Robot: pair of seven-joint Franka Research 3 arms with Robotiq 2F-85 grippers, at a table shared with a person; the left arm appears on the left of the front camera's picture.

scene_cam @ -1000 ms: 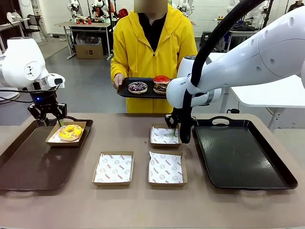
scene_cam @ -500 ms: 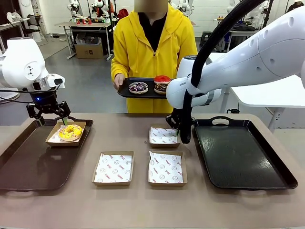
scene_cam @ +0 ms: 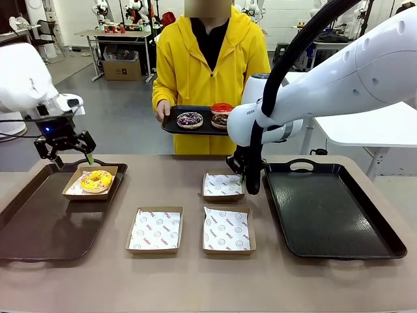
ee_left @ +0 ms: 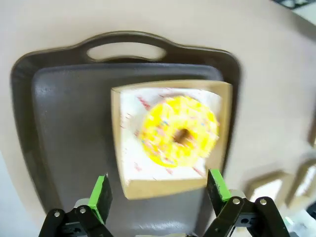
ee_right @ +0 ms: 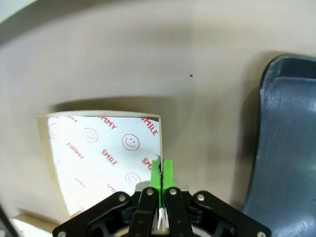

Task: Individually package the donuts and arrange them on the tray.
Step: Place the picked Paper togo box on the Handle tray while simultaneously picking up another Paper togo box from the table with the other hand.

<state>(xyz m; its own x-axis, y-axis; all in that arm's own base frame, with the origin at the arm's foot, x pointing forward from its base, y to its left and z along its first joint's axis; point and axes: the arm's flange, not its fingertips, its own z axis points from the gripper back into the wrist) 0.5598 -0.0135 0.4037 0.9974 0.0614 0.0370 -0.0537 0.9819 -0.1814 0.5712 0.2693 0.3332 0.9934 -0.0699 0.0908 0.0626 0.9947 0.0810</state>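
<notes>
The yellow-iced donut point(scene_cam: 96, 180) point(ee_left: 178, 137) lies in a cardboard box point(scene_cam: 73, 189) point(ee_left: 163, 187) at the far end of the left tray point(scene_cam: 39, 225) point(ee_left: 64, 123). My left gripper point(scene_cam: 63, 154) point(ee_left: 159, 190) hangs open above that box, apart from it. Across the table a person holds a small black tray point(scene_cam: 171, 126) carrying the purple-dark sprinkled donut point(scene_cam: 189, 119) and the red-iced donut point(scene_cam: 221, 111). My right gripper point(scene_cam: 244, 179) point(ee_right: 161, 173) is shut on the right rim of an empty paper-lined box point(scene_cam: 221, 186) point(ee_right: 98, 148) beside the right tray point(scene_cam: 329, 212) point(ee_right: 286, 143).
Two more empty paper-lined boxes point(scene_cam: 154, 229) point(scene_cam: 226, 229) sit side by side in the middle of the table near the front. The right tray is bare. The person stands at the far edge, behind the centre.
My left gripper has risen up and back from the yellow donut's box with its jaws open. The right gripper has stayed pinched on its box, which shifted slightly left.
</notes>
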